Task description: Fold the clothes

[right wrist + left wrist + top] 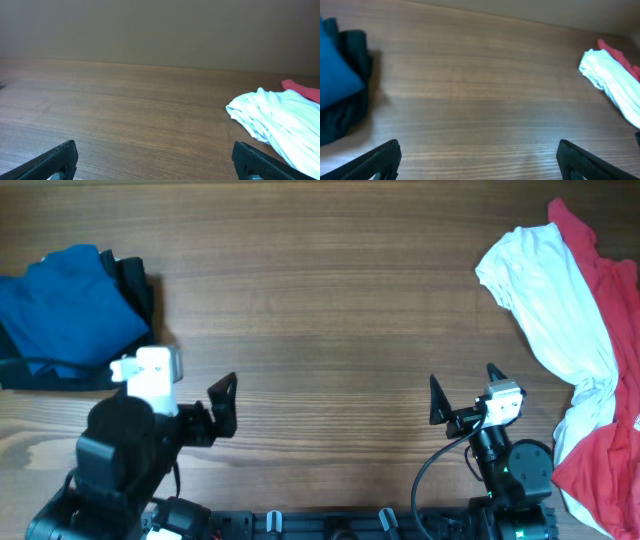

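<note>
A folded royal-blue shirt (60, 305) lies at the table's left edge on top of a black garment (138, 285). Both show in the left wrist view, the blue shirt (335, 75) over the black one (347, 107). A crumpled white garment (550, 300) lies at the right, partly over a red one (612, 420). The white (280, 125) and red (302, 91) garments also show in the right wrist view. My left gripper (178, 385) (479, 162) is wide open and empty near the front edge. My right gripper (466, 385) (157, 162) is wide open and empty, left of the white garment.
The wooden table (320, 300) spans the whole view, bare wood between the two piles. The arm bases stand along the front edge. A plain wall rises behind the table's far edge in the right wrist view.
</note>
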{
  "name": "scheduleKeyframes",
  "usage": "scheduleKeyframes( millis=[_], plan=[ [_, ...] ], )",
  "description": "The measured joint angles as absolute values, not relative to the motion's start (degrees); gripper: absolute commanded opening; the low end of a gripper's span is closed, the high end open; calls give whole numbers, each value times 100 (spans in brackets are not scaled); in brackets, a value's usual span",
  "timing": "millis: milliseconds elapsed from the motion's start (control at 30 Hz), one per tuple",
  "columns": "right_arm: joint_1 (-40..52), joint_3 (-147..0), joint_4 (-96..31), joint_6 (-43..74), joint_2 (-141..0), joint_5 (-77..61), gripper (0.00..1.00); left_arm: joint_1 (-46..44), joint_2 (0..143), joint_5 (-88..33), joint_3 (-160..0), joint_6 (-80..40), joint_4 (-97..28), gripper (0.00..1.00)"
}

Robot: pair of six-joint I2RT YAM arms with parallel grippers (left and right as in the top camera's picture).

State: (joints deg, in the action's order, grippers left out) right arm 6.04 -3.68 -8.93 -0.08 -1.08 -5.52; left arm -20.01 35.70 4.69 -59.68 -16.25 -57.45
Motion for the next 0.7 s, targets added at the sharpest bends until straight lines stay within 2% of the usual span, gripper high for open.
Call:
scheduleKeyframes(
  millis=[167,300,700],
  plan=[
    [604,-368,-895,-8,-104,-552,100,-1326,3028,467,-5693,-1616,-5804,100],
    [604,-368,-891,-8,-99,-552,100,-941,2386,464,-4890,-1616,-5596,100],
    [604,-368,-891,-8,-99,-552,100,-845,561,464,-1721,-1616,-3221,100]
  ],
)
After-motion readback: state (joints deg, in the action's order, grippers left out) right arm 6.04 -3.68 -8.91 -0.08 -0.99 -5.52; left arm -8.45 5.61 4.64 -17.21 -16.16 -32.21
